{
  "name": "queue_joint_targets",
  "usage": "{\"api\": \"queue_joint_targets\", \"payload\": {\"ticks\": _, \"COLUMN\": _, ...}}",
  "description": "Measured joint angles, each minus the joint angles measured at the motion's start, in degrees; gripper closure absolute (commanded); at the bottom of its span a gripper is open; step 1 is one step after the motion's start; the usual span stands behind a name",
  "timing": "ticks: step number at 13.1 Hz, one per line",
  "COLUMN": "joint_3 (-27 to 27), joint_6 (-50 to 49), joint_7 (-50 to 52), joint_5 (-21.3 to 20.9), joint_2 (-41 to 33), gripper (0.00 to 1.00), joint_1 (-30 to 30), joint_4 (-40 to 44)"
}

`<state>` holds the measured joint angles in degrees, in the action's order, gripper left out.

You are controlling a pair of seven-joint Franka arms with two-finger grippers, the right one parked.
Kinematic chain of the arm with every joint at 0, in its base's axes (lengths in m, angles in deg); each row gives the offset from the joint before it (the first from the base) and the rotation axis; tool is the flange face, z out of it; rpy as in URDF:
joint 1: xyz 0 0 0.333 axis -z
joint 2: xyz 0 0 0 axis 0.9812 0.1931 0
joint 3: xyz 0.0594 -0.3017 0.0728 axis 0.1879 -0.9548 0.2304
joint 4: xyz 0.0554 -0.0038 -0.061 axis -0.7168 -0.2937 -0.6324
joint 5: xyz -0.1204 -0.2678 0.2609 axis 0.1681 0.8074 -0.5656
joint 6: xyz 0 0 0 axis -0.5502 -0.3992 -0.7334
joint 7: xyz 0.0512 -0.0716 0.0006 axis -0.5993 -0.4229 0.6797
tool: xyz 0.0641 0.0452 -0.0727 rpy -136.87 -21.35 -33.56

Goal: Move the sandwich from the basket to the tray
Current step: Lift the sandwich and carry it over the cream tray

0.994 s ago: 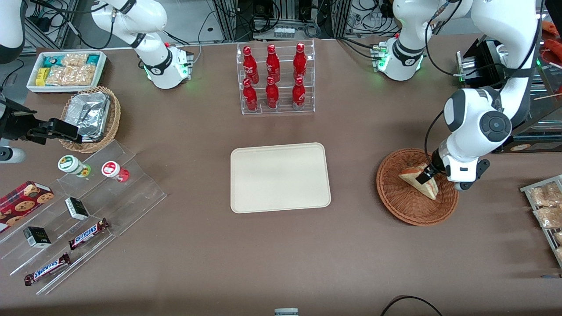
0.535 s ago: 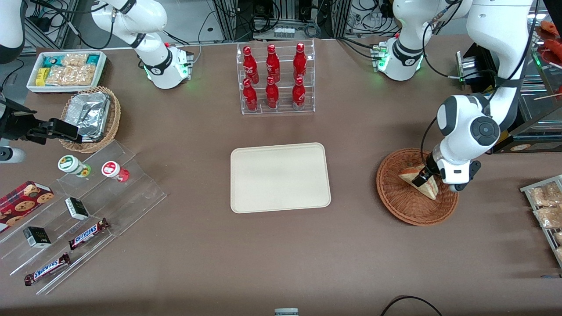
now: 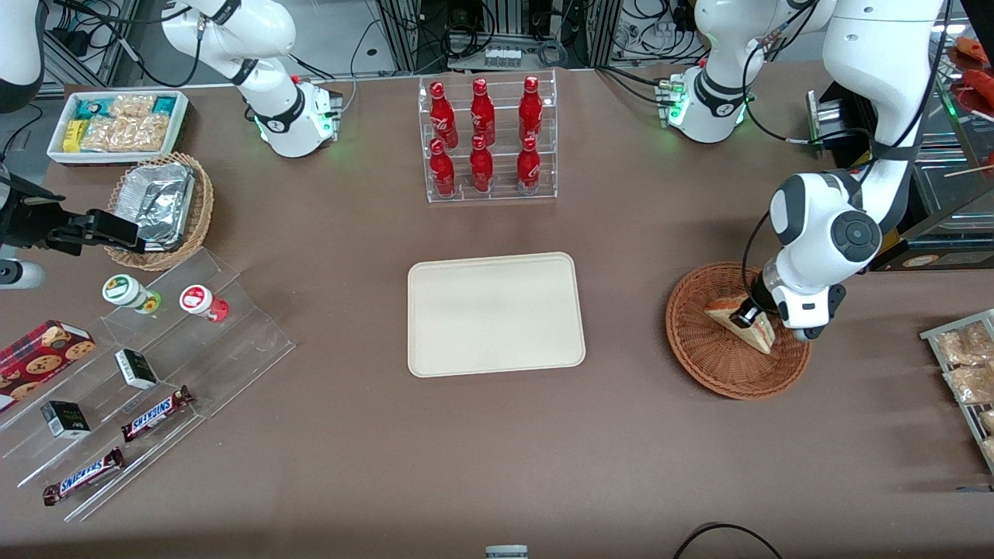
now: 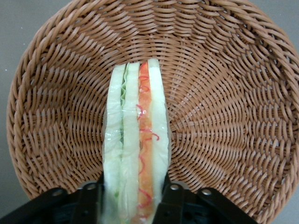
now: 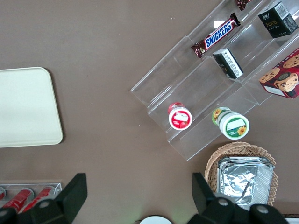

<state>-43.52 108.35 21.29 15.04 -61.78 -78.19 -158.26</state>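
Observation:
The sandwich (image 3: 759,332), a pale wedge with green and red filling along its edge (image 4: 135,135), stands on edge in the round reddish-brown wicker basket (image 3: 714,365) toward the working arm's end of the table. My left gripper (image 3: 748,315) reaches down into the basket (image 4: 224,93), and its two black fingers (image 4: 172,198) press against both bread faces of the sandwich, so it is shut on it. The sandwich still rests in the basket. The cream tray (image 3: 497,314) lies flat at the table's middle, beside the basket, with nothing on it.
A clear rack of red bottles (image 3: 488,140) stands farther from the front camera than the tray. Packaged pastries (image 3: 963,365) lie at the working arm's table edge. A clear stepped stand with snack bars (image 3: 147,365), a tan basket with a foil container (image 3: 159,206) and a white snack bin (image 3: 116,124) are toward the parked arm's end.
The left arm's wrist has moved straight down and settled over the sandwich. The sandwich and basket have barely moved.

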Motion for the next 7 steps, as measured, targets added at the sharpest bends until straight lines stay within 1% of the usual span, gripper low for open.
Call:
{"api": "queue_joint_targets", "payload": {"ticks": 2, "joint_3": 0.0, "joint_6": -2.1, "joint_7": 0.0, "joint_5": 0.0, "joint_2": -0.7, "gripper": 1.0, "joint_1": 0.0, "joint_4": 0.9}}
{"api": "queue_joint_targets", "payload": {"ticks": 3, "joint_3": -0.1, "joint_6": -4.8, "joint_7": 0.0, "joint_5": 0.0, "joint_2": -1.3, "gripper": 1.0, "joint_1": 0.2, "joint_4": 2.4}}
{"api": "queue_joint_targets", "payload": {"ticks": 5, "joint_3": -0.4, "joint_6": -14.0, "joint_7": -0.7, "joint_5": 0.0, "joint_2": -2.5, "gripper": 1.0, "joint_1": 0.5, "joint_4": 7.9}}
{"api": "queue_joint_targets", "payload": {"ticks": 7, "joint_3": -0.9, "joint_6": -22.0, "joint_7": -4.1, "joint_5": 0.0, "joint_2": -2.9, "gripper": 1.0, "joint_1": 0.8, "joint_4": 14.8}}
